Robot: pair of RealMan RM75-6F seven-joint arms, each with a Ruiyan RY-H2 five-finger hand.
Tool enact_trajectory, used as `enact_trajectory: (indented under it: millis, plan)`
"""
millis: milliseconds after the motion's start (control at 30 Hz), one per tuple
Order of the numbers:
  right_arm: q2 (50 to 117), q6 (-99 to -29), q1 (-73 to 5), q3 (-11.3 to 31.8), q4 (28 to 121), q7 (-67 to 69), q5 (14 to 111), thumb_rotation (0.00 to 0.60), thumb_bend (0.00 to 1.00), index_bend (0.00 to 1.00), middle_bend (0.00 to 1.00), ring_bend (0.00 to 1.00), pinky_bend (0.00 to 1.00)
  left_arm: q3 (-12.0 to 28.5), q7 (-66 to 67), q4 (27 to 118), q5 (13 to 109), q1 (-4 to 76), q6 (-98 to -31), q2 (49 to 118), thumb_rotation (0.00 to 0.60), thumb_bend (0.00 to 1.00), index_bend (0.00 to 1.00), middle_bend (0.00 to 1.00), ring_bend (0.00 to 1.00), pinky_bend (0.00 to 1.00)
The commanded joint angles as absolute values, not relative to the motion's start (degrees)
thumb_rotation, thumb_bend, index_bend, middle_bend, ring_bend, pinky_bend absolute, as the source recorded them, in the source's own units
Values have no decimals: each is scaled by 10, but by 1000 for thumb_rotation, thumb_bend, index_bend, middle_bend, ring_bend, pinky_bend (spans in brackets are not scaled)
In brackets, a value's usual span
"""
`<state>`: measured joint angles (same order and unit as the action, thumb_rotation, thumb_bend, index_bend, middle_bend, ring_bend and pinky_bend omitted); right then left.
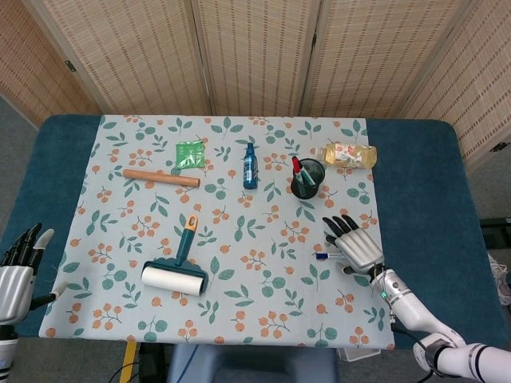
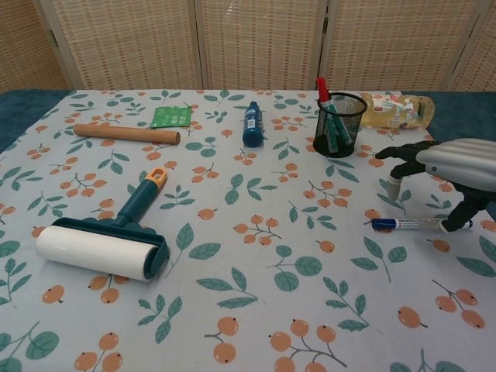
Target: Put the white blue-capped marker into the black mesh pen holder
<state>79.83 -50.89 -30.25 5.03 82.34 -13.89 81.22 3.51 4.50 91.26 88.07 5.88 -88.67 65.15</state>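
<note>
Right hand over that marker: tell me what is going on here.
The right hand hovers with fingers spread over the white blue-capped marker, which lies flat on the floral tablecloth; it has not gripped it yet. The black mesh pen holder stands upright beyond it, already holding a few markers, one red-capped. The left hand is open at the table's near left edge, holding nothing. A lint roller, wooden stick and blue bottle lie untouched.
</note>
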Motion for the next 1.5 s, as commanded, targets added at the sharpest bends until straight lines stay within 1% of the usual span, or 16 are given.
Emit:
enact_trajectory:
  millis: [33,400,733,1167,1500]
  plan:
    - [813,-511,-309,51,809,-131,808,600,266,361,0,0,0,34,39,910,886,59,-889,651,600,206,0,0,0,219]
    - [852,-521,-322,49,774,-128,805,600,258,436,16,0,0,33,23,910,896,52,-905,644,600,206,0,0,0,219]
    - [869,-514,-329,43,752,-136,789,600,255,466,20,0,0,33,12,910,902,50,-913,639,600,206,0,0,0,218]
    - [890,-506,-341,43,721,-154,771,600,246,561,78,0,0,32,-6,902,923,45,-935,638,600,206,0,0,0,218]
    - [887,-493,-351,48,733,-185,741,600,252,638,127,0,0,29,-25,893,939,41,-951,636,600,206,0,0,0,218]
